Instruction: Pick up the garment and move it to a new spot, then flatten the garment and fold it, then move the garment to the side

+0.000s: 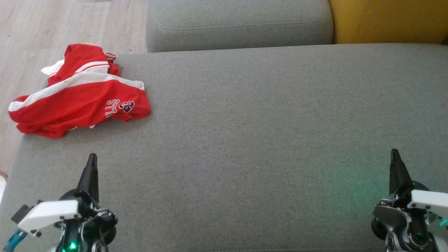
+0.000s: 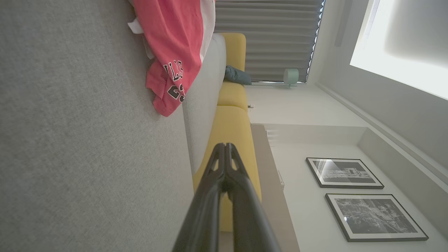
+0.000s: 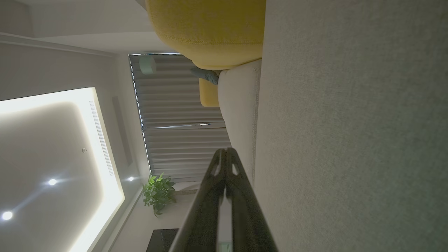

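The garment (image 1: 78,92) is a red jersey with white stripes and dark lettering, lying crumpled at the far left of the grey sofa seat (image 1: 245,140), partly hanging over its left edge. The left wrist view shows the garment (image 2: 173,45) ahead at the top. My left gripper (image 1: 91,157) is shut and empty, near the front left, a short way below the garment; its tips (image 2: 224,147) meet. My right gripper (image 1: 394,153) is shut and empty at the front right, far from the garment, with its tips (image 3: 225,151) together.
A grey back cushion (image 1: 238,24) lines the far side of the seat, with a yellow cushion (image 1: 388,19) to its right. Wooden floor (image 1: 31,35) lies past the seat's left edge. The wide middle of the seat is bare fabric.
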